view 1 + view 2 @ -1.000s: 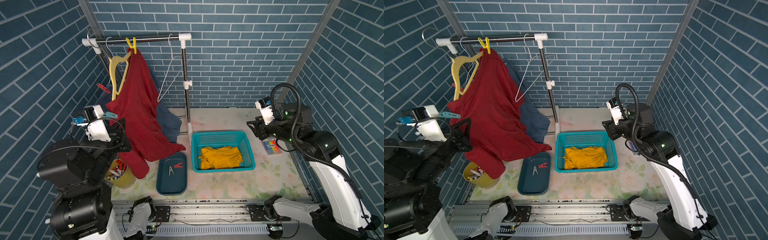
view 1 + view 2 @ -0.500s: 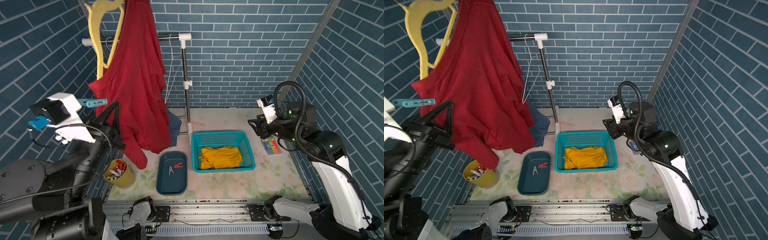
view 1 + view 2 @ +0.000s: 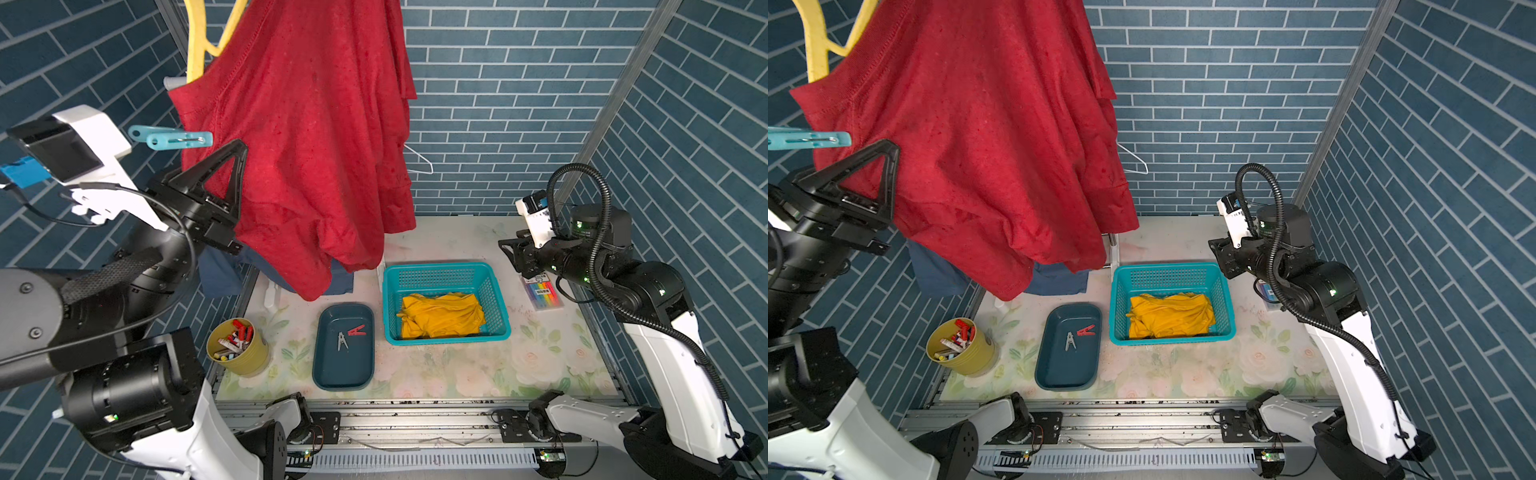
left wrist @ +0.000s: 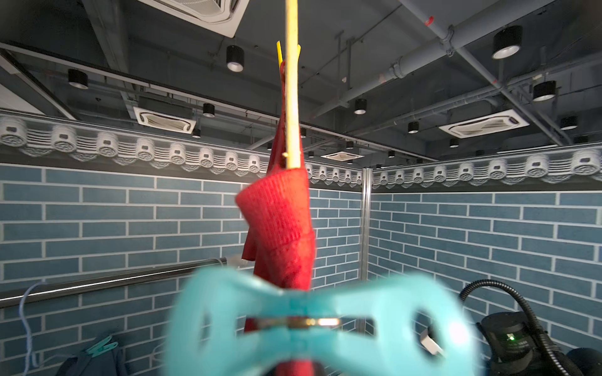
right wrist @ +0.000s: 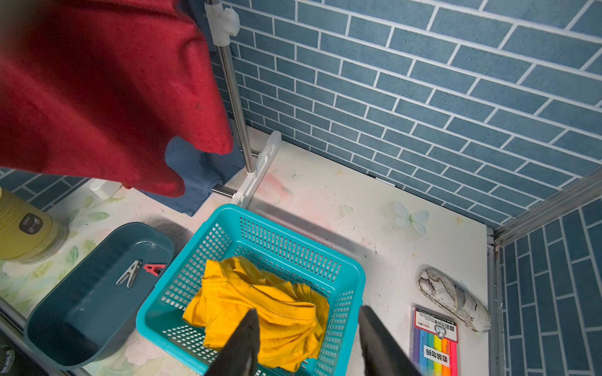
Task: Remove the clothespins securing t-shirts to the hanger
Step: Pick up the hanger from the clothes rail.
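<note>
My left gripper (image 3: 237, 148) is raised high at the left, shut on the red t-shirt just below a teal clothespin (image 3: 174, 139). That clothespin (image 4: 312, 322) fills the left wrist view and hides the fingers. Its tip lies against the edge of the red t-shirt (image 3: 316, 158), which hangs from the yellow hanger (image 4: 292, 97). A yellow clothespin (image 4: 279, 53) sits higher on the hanger. The blue t-shirt (image 3: 220, 276) droops behind. The orange-yellow t-shirt (image 3: 440, 313) lies in the teal basket (image 3: 436, 268). My right gripper (image 5: 308, 311) is open and empty over the basket's right rim.
A dark tray (image 3: 345, 374) holds a red clothespin (image 3: 358, 331) and a grey clothespin (image 3: 341, 340). A yellow cup of markers (image 3: 239, 347) stands front left. A highlighter pack (image 3: 542, 293) lies at the right. The rack's post (image 5: 234, 97) and a wire hanger (image 3: 419, 162) stand at the back.
My left arm has risen toward the top camera with the teal clothespin. The red t-shirt and yellow hanger came up off the rail with it. The right arm has barely moved.
</note>
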`<state>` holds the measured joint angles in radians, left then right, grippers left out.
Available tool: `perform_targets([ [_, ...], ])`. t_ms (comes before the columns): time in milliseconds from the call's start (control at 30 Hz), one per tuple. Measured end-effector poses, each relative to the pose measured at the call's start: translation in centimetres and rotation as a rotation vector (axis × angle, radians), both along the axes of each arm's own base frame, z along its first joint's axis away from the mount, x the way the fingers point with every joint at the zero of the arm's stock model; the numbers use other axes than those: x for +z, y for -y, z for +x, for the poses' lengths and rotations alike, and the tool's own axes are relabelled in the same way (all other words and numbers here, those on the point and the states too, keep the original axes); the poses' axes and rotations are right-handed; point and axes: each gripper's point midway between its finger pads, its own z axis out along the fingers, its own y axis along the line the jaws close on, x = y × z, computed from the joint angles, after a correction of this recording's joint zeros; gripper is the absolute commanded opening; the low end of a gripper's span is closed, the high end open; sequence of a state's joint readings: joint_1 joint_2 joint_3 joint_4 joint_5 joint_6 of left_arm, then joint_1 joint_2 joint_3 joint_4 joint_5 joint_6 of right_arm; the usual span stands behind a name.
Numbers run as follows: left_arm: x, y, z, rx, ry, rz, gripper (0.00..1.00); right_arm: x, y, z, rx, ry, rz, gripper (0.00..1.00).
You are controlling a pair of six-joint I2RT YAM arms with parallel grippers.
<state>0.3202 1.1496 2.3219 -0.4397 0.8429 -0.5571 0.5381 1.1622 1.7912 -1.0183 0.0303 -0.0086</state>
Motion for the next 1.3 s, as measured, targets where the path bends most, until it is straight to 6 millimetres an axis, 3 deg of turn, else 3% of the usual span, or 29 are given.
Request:
perform_targets([
  [167,-0.5,0.2,1.2,-0.065,-0.03,-0.021,0.0,0.2,0.4,0.0,-0.016,0.009,-0.004,0.5],
  [333,-2.8,1.7,3.7,-0.212,-0.12,-0.032,0.0,0.2,1.1,-0.6,-0.032,0.021,-0.006,0.5],
  [567,-8.8,9.1,7.5,-0.478,-0.293,0.113,0.0,0.7,2.2,-1.3,-0.066,0.046,-0.01,0.5],
  [767,-15.3,14.4,11.2,-0.541,-0.419,0.291,0.0,1.6,3.7,-2.2,-0.102,0.065,-0.036,0.51],
  [900,-17.9,15.5,12.3,-0.529,-0.435,0.387,0.0,3.2,4.7,-2.9,-0.121,0.106,-0.048,0.52],
  [1100,-19.6,16.4,13.0,-0.531,-0.4,0.496,0.0,5.9,5.3,-3.5,-0.122,0.167,-0.037,0.53],
  [1300,-22.1,17.8,13.9,-0.592,-0.408,0.578,0.0,8.3,3.4,-3.1,-0.05,0.193,0.018,0.58],
])
